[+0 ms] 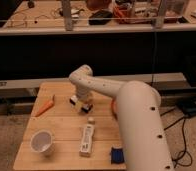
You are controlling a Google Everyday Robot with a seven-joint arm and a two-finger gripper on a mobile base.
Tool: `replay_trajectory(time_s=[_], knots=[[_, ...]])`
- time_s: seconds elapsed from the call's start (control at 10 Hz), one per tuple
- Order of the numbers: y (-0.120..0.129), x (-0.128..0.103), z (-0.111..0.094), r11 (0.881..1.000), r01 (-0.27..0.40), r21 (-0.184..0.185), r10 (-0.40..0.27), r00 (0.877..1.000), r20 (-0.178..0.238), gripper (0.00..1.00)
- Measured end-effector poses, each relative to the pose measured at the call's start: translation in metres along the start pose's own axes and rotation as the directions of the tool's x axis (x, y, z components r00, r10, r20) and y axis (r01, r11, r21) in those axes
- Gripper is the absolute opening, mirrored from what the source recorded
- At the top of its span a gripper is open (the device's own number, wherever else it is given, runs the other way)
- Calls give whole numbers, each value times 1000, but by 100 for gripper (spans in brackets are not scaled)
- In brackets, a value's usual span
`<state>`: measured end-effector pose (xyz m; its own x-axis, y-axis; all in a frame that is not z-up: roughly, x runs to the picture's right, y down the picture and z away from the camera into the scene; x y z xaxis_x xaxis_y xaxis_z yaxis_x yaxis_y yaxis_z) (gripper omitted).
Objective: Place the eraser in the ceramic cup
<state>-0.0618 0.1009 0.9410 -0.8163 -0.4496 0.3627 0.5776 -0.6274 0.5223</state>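
Observation:
My gripper (80,102) is down at the far middle of the wooden table (66,127), at the end of the big white arm (121,100). A small black and pale block, the eraser (81,105), shows right at the gripper's tip on the table top; I cannot tell whether it is held. The white ceramic cup (42,142) stands upright near the front left corner, well apart from the gripper, its mouth open upward.
A long white tube (86,139) lies at the front middle with a small white piece (91,120) beyond its far end. A blue pad (117,155) is at the front right. An orange carrot-like object (45,106) lies far left. An orange plate edge (112,106) peeks from behind the arm.

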Motion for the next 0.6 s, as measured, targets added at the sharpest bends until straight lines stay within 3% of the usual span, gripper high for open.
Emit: replay_trajectory(time_s=[0.3,0.6], knots=[[-3,-2,4,1000,6,15,-6,1000,7,42],[-4,-4,6,1000,12,12,-12,1000,15,36]])
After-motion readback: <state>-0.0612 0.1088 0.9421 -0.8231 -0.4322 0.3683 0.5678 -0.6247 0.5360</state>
